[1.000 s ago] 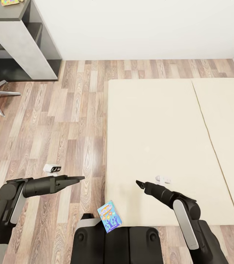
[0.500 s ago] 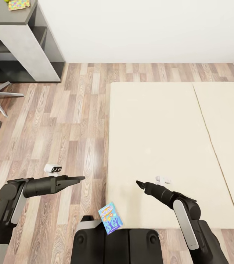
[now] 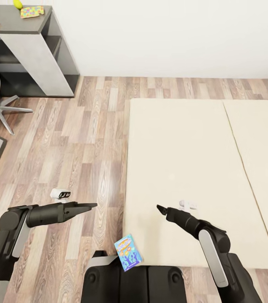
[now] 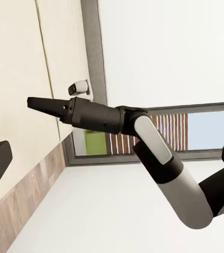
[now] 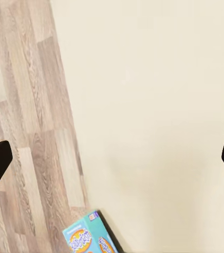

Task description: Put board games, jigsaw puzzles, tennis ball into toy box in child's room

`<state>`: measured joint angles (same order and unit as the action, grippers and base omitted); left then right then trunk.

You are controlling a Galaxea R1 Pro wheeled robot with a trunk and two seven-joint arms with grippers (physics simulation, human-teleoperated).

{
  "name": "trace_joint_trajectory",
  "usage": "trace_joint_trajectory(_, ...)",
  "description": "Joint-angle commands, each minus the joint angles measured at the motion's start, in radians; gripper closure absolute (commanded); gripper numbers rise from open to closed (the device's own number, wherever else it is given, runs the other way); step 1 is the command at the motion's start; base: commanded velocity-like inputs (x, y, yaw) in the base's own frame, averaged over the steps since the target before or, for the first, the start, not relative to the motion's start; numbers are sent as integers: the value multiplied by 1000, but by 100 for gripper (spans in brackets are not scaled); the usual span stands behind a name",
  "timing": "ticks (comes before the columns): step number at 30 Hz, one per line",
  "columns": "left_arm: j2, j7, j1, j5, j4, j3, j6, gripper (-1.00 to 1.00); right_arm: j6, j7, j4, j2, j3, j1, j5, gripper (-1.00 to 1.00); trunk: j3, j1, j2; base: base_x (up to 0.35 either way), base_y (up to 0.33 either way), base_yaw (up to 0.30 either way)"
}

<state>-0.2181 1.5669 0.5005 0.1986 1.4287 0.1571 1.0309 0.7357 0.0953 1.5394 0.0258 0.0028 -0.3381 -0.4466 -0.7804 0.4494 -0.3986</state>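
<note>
The head view has tipped back to show the far-left surface [image 3: 20, 21] with two puzzles [image 3: 32, 11] and tennis ball [image 3: 18, 4], while the board game [image 3: 127, 251] lies at the bed's [image 3: 180, 160] near-left corner, right jaws released, left also open.

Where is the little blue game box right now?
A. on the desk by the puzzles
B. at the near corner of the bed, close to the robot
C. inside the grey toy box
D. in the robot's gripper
B: the blue game box lies at the near corner of the bed, just ahead of the robot's base, with both grippers apart from it.
</note>
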Motion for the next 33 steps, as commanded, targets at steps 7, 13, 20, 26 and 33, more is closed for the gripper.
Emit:
trace_joint_trajectory(7, 2, 4, -1, -3, -1, -1, 11, -100, -1, 6, 0, 0, -4, 8, 5, -100, 10, 1, -1, 0, 0, 73)
trace_joint_trajectory(13, 1, 4, -2, -3, -1, -1, 11, -100, -2, 7, -7, -1, -6, 9, 1, -100, 18, 1, -1, 0, 0, 53)
trace_joint_trajectory(20, 3, 4, -2, -6, -2, -3, 9, -100, -7, 9, -21, -1, -7, 10, -2, -100, 22, 1, -1, 0, 0, -15)
trace_joint_trajectory(26, 6, 4, -1, -5, -1, -7, 9, -100, -7, 8, -23, -1, -9, 10, -5, -100, 28, 1, -1, 0, 0, -140)
trace_joint_trajectory(33, 6, 4, -1, -5, -1, -8, 9, -100, -7, 9, -26, -1, -10, 10, -7, -100, 30, 1, -1, 0, 0, -47)
